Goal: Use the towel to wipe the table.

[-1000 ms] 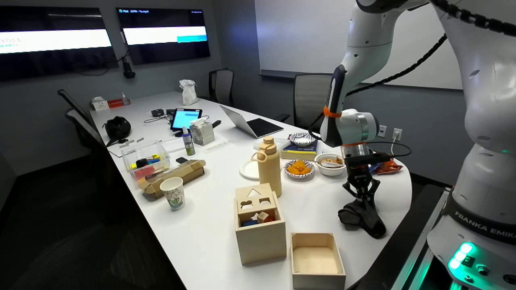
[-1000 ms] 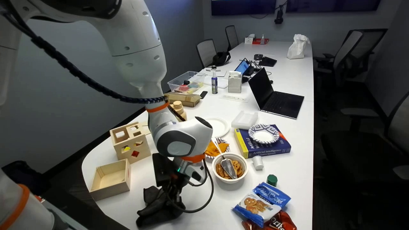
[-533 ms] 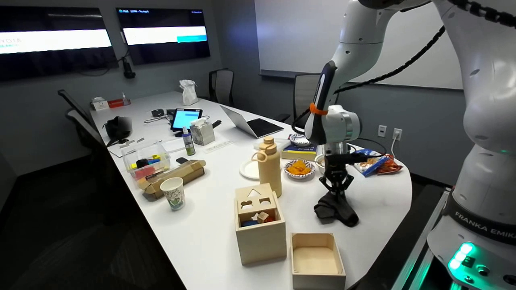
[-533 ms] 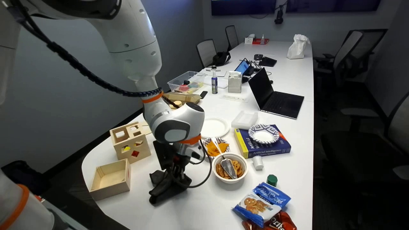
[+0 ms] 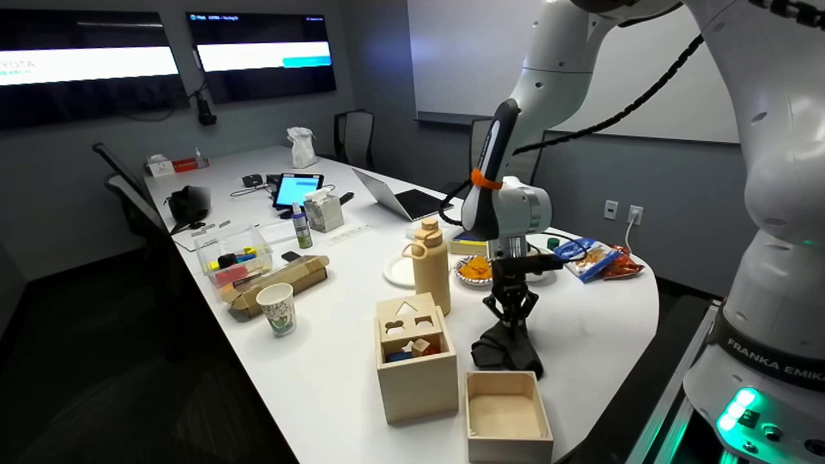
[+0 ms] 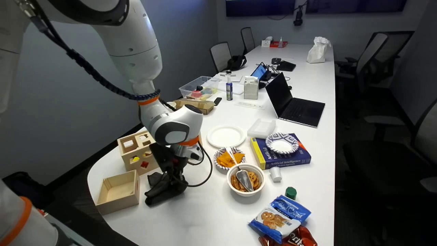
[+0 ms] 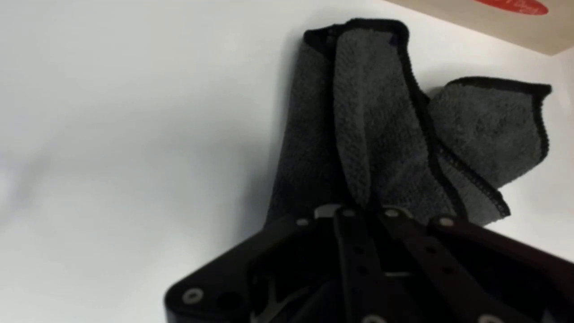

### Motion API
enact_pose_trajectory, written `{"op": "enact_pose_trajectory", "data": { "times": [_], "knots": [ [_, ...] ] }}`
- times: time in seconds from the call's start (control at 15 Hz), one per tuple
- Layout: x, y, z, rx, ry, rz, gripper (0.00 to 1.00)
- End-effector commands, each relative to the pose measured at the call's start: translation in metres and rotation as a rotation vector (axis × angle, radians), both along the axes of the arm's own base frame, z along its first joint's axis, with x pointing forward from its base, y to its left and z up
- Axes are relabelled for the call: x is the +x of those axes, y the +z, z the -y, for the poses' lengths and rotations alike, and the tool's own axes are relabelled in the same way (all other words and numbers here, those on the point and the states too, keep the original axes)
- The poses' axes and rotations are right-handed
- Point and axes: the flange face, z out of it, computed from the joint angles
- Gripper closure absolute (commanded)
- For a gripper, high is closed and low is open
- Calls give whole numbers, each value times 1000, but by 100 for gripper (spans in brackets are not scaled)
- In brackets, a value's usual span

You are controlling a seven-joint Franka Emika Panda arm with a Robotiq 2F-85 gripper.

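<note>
On white table (image 7: 134, 134), dark towel (image 7: 385, 116) clamped in claw (image 7: 368, 213), fingertips (image 7: 350, 226) murky; wrist view cuts off box (image 7: 538, 33).

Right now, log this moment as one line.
gripper: shut on towel | towel: bunched, on table | beside towel: shallow wooden box, not touching

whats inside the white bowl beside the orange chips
Brown, pretzel-like snacks lie in the white bowl, with a silver-bladed utensil on them. Whatever is under it is hidden, as is the bowl's bottom.

Towel (image 7: 394, 125) fuzzy, matt cloth; table (image 7: 134, 148) smooth, faintly glossy.
</note>
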Motion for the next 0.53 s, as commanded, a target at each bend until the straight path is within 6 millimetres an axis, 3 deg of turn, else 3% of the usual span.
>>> {"op": "enact_pose_trajectory", "data": {
  "times": [0.0,0.2,0.47],
  "knots": [
    [-21,4,26,-36,-52,-44,99],
    [-29,15,62,-73,-144,-20,99],
    [-3,29,95,-111,-206,66,99]
  ]
}}
